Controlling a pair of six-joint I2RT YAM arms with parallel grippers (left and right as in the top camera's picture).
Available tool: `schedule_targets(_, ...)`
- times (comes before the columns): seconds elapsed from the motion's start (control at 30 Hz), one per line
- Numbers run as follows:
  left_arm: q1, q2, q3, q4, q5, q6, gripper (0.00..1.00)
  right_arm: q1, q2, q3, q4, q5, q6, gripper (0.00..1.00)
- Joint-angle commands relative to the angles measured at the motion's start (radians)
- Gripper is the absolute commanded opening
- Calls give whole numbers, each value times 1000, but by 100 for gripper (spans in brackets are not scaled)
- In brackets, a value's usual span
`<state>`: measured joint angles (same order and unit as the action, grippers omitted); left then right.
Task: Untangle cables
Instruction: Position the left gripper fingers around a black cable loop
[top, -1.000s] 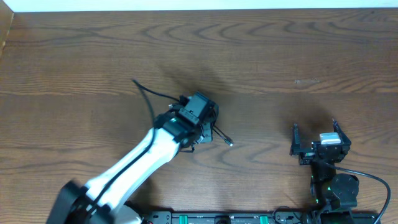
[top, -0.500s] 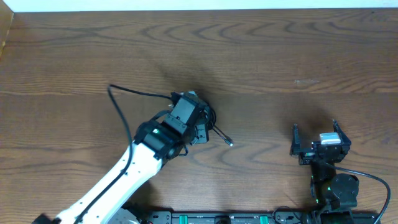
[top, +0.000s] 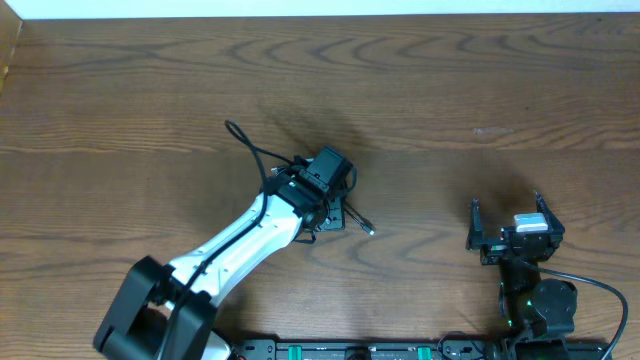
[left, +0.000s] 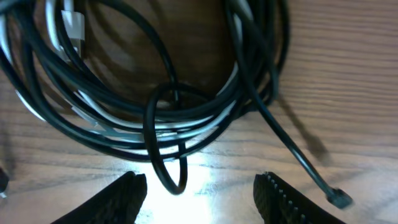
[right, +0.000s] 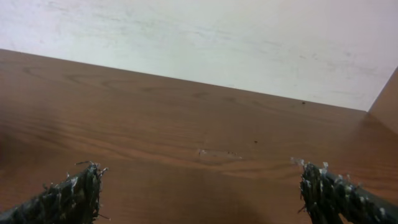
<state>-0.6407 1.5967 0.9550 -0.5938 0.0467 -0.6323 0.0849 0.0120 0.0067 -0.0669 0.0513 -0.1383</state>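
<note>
The cables (left: 205, 109) lie in a tangled coil on the wooden table, several black cords with a white one (left: 78, 28) threaded through. A small black loop (left: 166, 137) hangs down from the coil to just ahead of my left gripper (left: 200, 194), which is open with nothing held. One black plug end (left: 339, 198) trails to the right. From overhead, the left gripper (top: 328, 190) hovers over the coil, hiding most of it. A black strand (top: 250, 150) arcs out to its left, and the plug (top: 370, 231) pokes out at the right. My right gripper (top: 507, 213) is open and stands far from the cables.
The right gripper (right: 202, 193) faces bare wood and a pale wall (right: 199, 37). The arm bases and a black rail (top: 350, 350) line the table's near edge. The table's far edge (top: 320, 16) meets that wall.
My left gripper has opened and let go of the cables. It swung left, then back right over the coil. The loose black strand swept along with it. The right arm has not moved.
</note>
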Motion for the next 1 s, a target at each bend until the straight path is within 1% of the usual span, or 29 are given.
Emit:
schedule_targets(0.0,0,39,-14,2,-6,-6,61,7,-5,-1,-4,-2,11,99)
schedule_targets(0.17,0,67,-16,2,-6,-6,62,7,-5,-1,-4,-2,11,99)
schedule_targets(0.23,0,70,-16,5,-6,-6,67,6,-5,-1,-4,-2,11,99)
schedule_targets(0.27,0,70,-16,9,-6,-6,71,7,-5,-1,-4,-2,11,99)
schedule_targets(0.3,0,70,-16,11,-6,-6,72,7,-5,-1,-4,-2,11,99)
schedule_targets(0.83,0,70,-18,43,-10,-6,72,6,-5,-1,-4,-2,11,99)
schedule_targets(0.97,0,70,-18,44,-68,-6,72,7,-5,-1,-4,-2,11,99)
